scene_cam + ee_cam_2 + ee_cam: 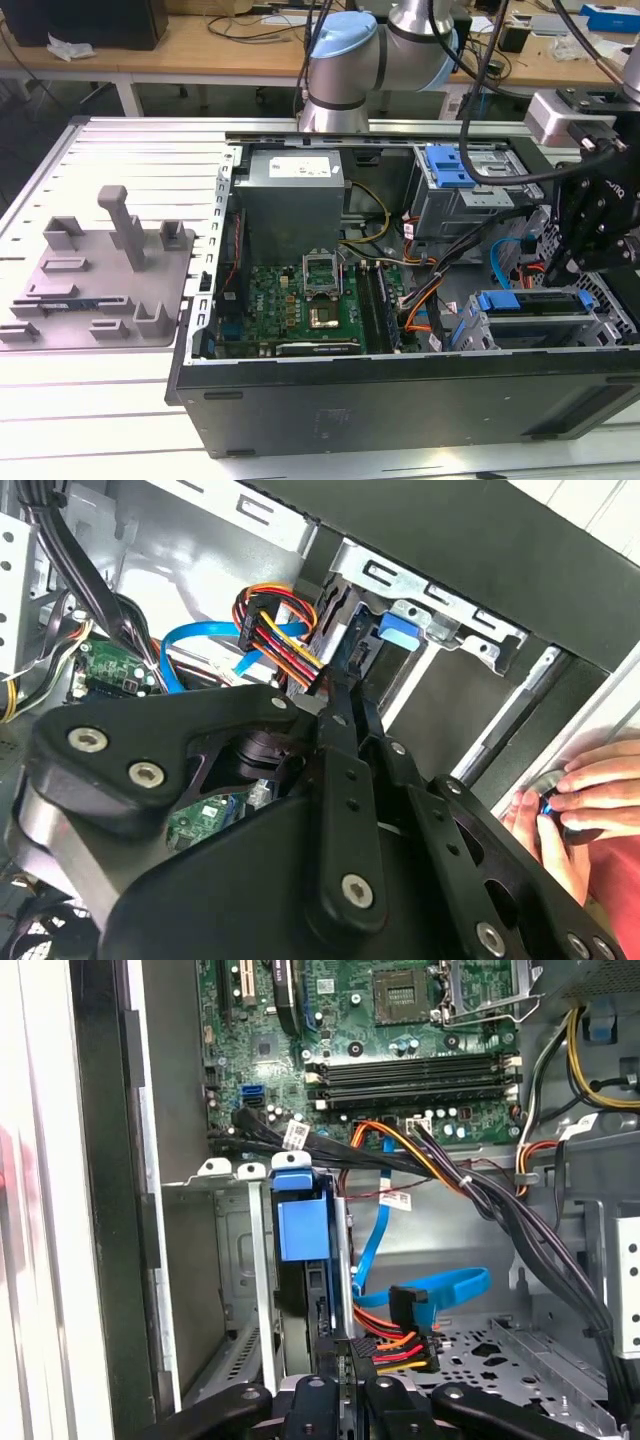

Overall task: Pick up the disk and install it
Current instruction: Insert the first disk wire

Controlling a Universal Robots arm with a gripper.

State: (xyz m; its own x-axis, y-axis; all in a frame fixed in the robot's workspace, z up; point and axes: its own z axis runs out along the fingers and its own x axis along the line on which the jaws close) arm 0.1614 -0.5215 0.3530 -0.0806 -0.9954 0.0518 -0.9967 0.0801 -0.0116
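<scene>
Though disk stands half hidden in bay, gripper fingers at its edge

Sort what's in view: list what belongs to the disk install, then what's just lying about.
Job in hand: flat disk with blue plastic rail frame, sitting in the metal drive cage; black claw close by it.
Lying about: grey plastic peg fixture; big grey metal power-supply box; green motherboard; a person's hand at the case edge.

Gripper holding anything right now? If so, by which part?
Cannot tell. The gripper sits at the end of the disk away from its blue tab, disk standing in the drive cage; whether it's clamped on isn't visible.
</scene>
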